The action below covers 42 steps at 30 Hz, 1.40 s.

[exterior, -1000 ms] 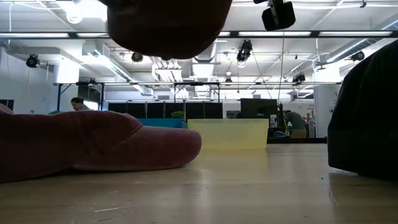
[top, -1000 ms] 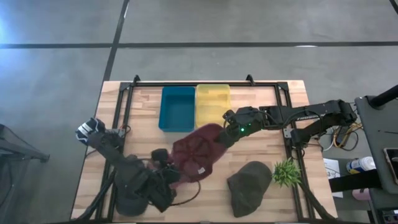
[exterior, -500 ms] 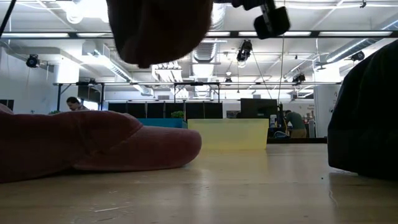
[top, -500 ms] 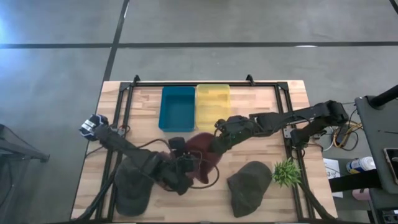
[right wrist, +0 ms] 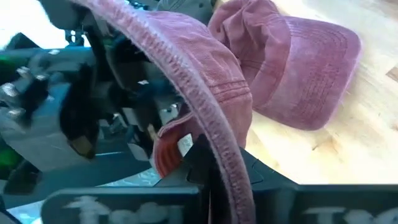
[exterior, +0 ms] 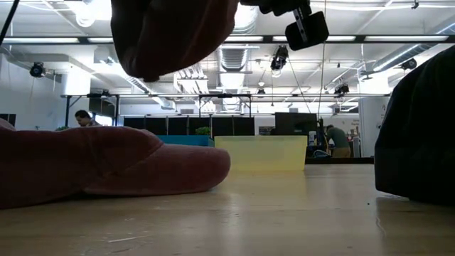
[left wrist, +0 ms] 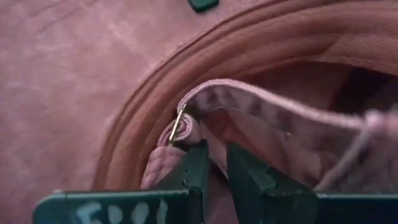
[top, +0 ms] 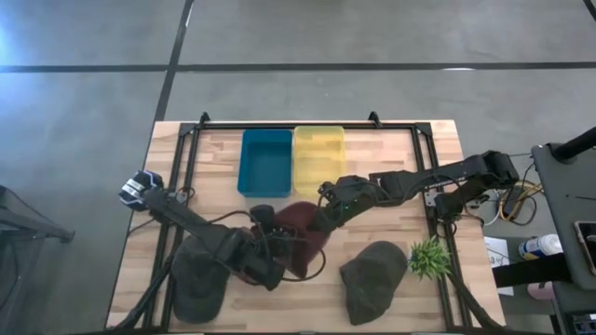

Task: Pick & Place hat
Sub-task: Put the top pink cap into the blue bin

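A maroon hat [top: 300, 223] hangs in the air between my two grippers; in the low view it shows at the top [exterior: 170, 35]. My left gripper [top: 276, 244] is shut on it from the table's left, my right gripper [top: 323, 216] from the right. A second maroon hat [exterior: 106, 167] lies crown up on the table under them, also showing in the right wrist view [right wrist: 298, 62]. In the high view the held hat largely covers it. My left gripper pinches a fold of the held hat's rim [left wrist: 198, 134] between its two fingers, right beside a small brass clasp [left wrist: 177, 127]. The hat is lifted clear of the table. My right gripper pinches the hat's stitched rim [right wrist: 214, 140] between its two fingers. The rim runs up and away from the fingers in an arc. This side is also clear of the table.
Two dark green hats lie near the front edge, one at the left [top: 196, 279] and one at the right [top: 372, 274]. A blue bin [top: 265, 160] and a yellow bin [top: 318, 154] stand at the back. A small green plant [top: 428, 256] is at the right.
The two grippers have come closer together: the left went toward the table's right, the right toward the left and down. The held maroon hat, spread wide before, is now bunched narrower between them. The hat on the table has stayed put.
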Available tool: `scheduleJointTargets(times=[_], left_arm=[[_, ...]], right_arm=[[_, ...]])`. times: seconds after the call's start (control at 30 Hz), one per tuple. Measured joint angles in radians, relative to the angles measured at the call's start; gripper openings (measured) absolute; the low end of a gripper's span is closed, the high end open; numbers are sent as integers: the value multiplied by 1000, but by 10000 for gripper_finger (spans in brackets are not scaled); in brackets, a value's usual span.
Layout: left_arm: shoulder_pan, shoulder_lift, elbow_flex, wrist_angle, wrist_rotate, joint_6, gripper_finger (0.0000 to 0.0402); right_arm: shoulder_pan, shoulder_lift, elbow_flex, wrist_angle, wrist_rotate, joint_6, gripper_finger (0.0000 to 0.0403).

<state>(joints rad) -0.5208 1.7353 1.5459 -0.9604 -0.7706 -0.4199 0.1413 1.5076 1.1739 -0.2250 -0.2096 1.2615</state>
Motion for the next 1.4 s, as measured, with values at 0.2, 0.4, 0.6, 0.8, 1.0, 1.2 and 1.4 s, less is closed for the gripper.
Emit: scheduleJointTargets(times=[0.2,0.4,0.6,0.8,1.0,1.2,1.4], left_arm=[[-9,-5,64,-115,106,-112,52],[-18,-4,88,-216,171,-303,97],[-69,-4,181,-246,176,-293,131],[-109,-3,181,-170,276,-235,132],[-107,27,39,0,256,-274,131],[-94,32,-16,202,135,-235,131],[-70,32,-36,360,129,-70,131]], right_arm=[[-2,0,-9,-8,-5,-13,13],[-12,0,-15,-8,-4,-35,13],[-24,0,-50,-9,-3,-34,13],[-38,0,-96,50,-1,-5,13],[-49,0,-96,120,1,1,13],[-20,0,-100,116,0,23,13],[-8,7,-102,142,-2,69,13]])
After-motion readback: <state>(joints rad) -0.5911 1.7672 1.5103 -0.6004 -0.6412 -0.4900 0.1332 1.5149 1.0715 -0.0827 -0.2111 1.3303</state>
